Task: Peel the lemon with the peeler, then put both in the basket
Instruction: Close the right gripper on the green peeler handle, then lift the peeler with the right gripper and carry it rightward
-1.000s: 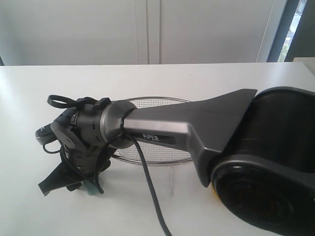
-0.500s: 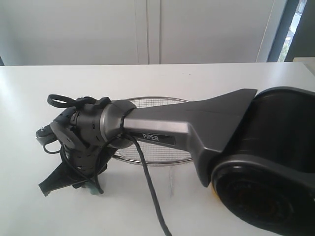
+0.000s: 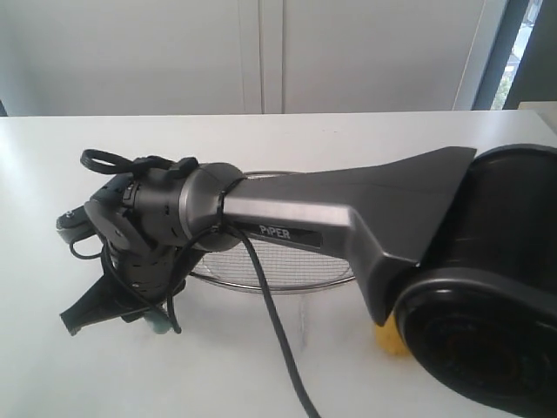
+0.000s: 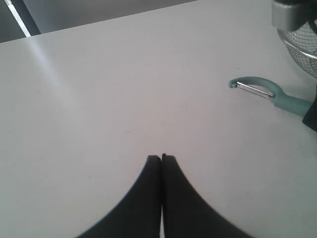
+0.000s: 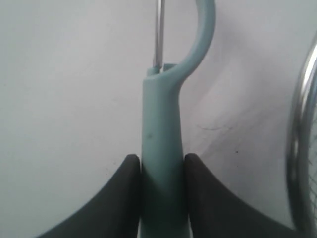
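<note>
The peeler (image 5: 161, 148) has a pale teal handle, a looped head and a metal blade. My right gripper (image 5: 161, 159) is shut on its handle, low over the white table. In the exterior view that gripper (image 3: 122, 309) reaches across to the left, with a bit of teal handle (image 3: 159, 324) showing under it. The wire-mesh basket (image 3: 287, 277) sits just behind the right arm. Only a yellow edge of the lemon (image 3: 389, 338) peeks out beneath the arm. My left gripper (image 4: 162, 158) is shut and empty above bare table, apart from the peeler (image 4: 262, 91).
The right arm's dark body (image 3: 365, 218) and its cable (image 3: 270, 322) cover much of the exterior view. The basket's rim (image 5: 297, 148) lies close beside the held peeler. White table (image 4: 99, 99) stretches out ahead of the left gripper.
The right gripper's fingers have closed onto the peeler handle. The right arm has shifted a little left and up, so more of the lemon's yellow shows beneath it.
</note>
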`<act>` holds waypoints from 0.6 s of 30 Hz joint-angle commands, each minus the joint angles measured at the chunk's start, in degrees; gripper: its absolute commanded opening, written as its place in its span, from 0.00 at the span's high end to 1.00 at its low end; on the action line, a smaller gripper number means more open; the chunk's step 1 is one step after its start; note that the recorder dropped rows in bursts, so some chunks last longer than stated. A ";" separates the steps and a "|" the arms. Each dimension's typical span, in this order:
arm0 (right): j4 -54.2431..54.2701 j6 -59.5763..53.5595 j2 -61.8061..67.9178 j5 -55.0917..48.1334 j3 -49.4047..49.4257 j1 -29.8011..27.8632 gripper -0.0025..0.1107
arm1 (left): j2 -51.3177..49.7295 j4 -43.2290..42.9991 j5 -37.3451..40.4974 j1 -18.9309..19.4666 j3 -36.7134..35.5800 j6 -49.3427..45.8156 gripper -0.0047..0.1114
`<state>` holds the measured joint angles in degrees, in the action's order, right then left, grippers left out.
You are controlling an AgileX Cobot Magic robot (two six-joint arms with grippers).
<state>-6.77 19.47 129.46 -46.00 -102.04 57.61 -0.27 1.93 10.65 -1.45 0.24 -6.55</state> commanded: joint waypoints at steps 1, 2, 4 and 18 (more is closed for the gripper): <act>-0.39 0.07 -2.85 0.90 -0.13 -0.51 0.98 | 0.27 0.53 0.13 0.10 -0.24 0.28 0.96; -0.39 0.07 -3.03 0.90 -0.13 -0.51 0.98 | 0.27 0.53 0.13 0.10 -0.24 0.28 0.96; -0.39 0.07 -4.02 1.03 -0.13 -0.51 0.98 | 0.27 0.53 0.13 0.10 -0.24 0.28 0.96; -0.39 -1.65 -8.90 -1.57 -0.13 -0.51 0.98 | 0.27 0.53 0.13 0.10 -0.24 0.28 0.96</act>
<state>-6.77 18.85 122.40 -46.30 -102.04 57.61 -0.27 1.93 10.65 -1.45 0.24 -6.55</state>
